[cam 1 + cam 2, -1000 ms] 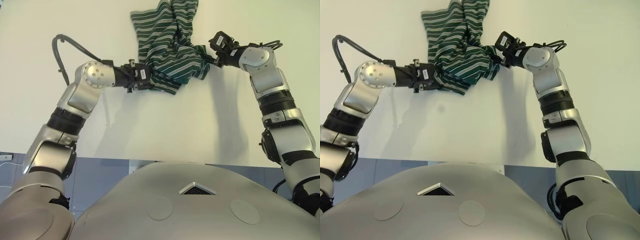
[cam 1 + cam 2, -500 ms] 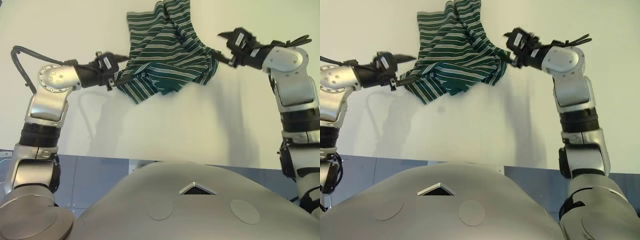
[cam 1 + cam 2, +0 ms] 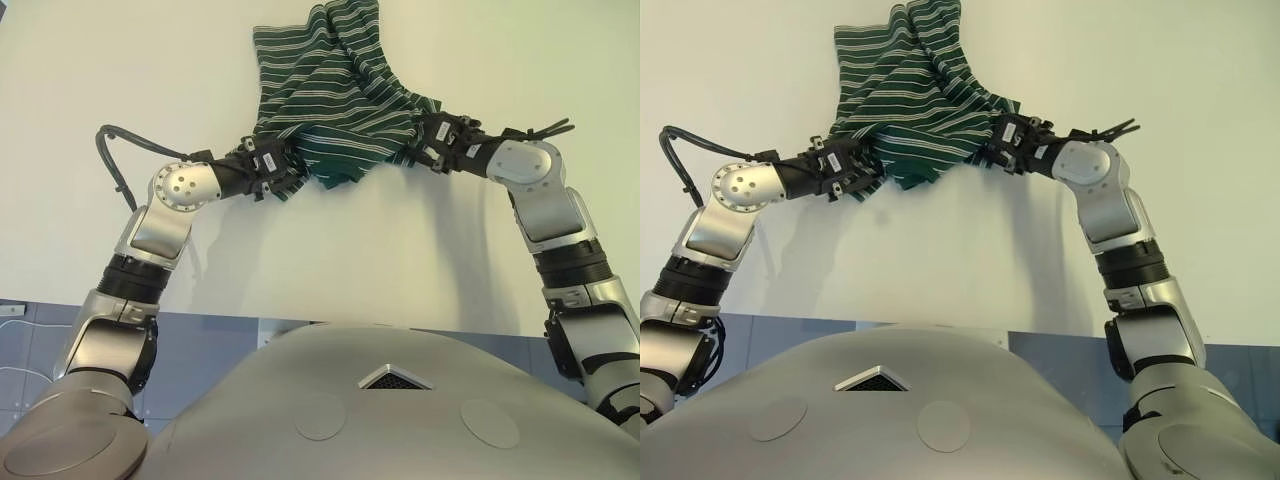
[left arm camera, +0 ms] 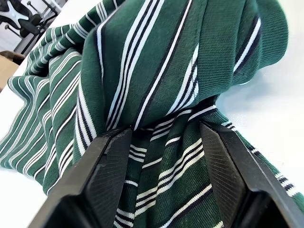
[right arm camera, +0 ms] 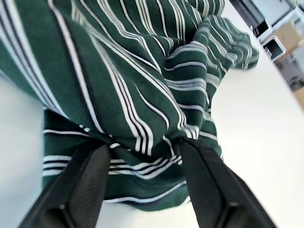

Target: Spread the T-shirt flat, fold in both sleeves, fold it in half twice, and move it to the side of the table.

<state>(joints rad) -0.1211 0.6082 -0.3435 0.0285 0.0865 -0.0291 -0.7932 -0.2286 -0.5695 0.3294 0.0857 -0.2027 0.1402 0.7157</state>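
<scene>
Black fingers [image 4: 107, 185] of the left gripper [image 3: 285, 168] and right gripper [image 3: 420, 140] are clamped on opposite edges of the crumpled green, white-striped cotton T-shirt [image 3: 335, 90], bunched at the white table's [image 3: 330, 260] far middle, presumably for spreading.

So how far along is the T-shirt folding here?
Done: nothing yet; the T-shirt lies bunched on the table, no sleeve folded. In hand: the left gripper and right gripper each clamp its near edge between their fingers. Left: spreading it flat, both sleeve folds, two halvings, moving it aside.
</scene>
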